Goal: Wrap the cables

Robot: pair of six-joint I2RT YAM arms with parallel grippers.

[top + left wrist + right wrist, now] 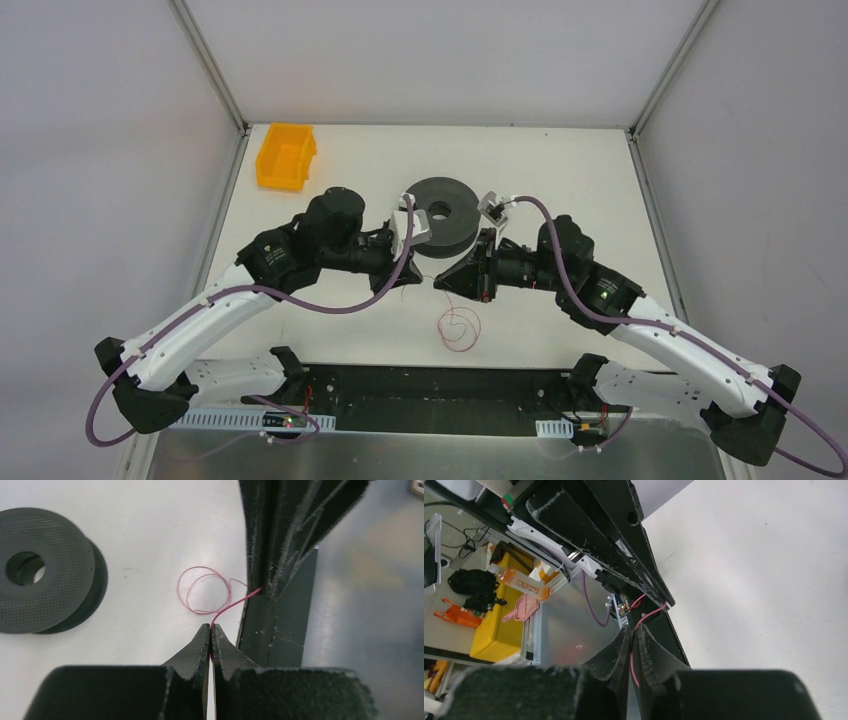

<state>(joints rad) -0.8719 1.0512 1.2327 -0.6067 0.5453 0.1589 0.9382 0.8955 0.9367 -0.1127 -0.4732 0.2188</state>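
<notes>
The cable is a thread-thin reddish wire. Its loose loops (460, 328) lie on the white table in front of both grippers and also show in the left wrist view (205, 591). My left gripper (402, 280) (210, 627) is shut on one stretch of the wire. My right gripper (440, 283) (634, 632) faces it tip to tip, a short way apart, and is slightly open around the wire. A short span of wire (651, 614) runs between the two tips. The dark grey spool (440, 210) (45, 570) lies flat just behind the grippers, with no wire seen on it.
An orange bin (287, 155) stands at the back left of the table (560, 160). The black base rail (430, 385) runs along the near edge in front of the wire loops. Grey enclosure walls stand on both sides.
</notes>
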